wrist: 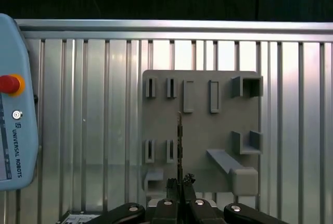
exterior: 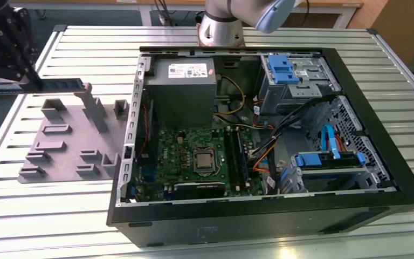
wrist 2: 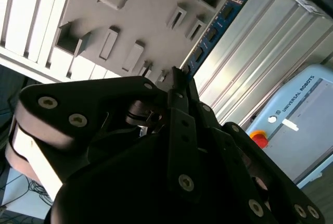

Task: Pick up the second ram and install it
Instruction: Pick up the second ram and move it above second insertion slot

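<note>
While the gripper (exterior: 30, 80) was clenched on the second ram (exterior: 62, 85), holding it above the grey tray (exterior: 56, 145), the pick-up looked done, and seating it in the motherboard (exterior: 185, 145) inside the open computer case (exterior: 264, 216) was left to do.

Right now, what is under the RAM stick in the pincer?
The grey tray with its slots, on the slatted table. The second ram hangs edge-on over it in the pincer, whose body covers one edge of the tray.
</note>
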Robot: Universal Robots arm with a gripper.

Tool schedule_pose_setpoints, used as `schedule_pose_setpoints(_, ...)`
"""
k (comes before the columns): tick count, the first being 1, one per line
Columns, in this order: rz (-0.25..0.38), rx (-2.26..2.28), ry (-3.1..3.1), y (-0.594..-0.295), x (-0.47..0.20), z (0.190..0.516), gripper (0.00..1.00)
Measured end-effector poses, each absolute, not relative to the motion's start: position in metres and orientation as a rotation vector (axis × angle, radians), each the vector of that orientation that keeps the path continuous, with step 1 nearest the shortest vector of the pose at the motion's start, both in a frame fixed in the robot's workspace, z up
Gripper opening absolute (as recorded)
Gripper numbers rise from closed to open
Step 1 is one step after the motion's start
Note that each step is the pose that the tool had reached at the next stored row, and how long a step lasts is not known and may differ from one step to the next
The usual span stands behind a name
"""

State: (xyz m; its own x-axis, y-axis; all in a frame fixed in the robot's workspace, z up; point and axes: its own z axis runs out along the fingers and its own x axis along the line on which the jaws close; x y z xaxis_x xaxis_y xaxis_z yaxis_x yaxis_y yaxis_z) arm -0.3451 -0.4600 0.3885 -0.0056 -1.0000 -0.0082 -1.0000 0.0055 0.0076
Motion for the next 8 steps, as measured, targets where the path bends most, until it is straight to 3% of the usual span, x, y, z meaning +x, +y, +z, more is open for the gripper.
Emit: schedule_pose_setpoints(8, 0.018, -2.215, 2.227, -0.46, -0.309, 0.389, 0.14)
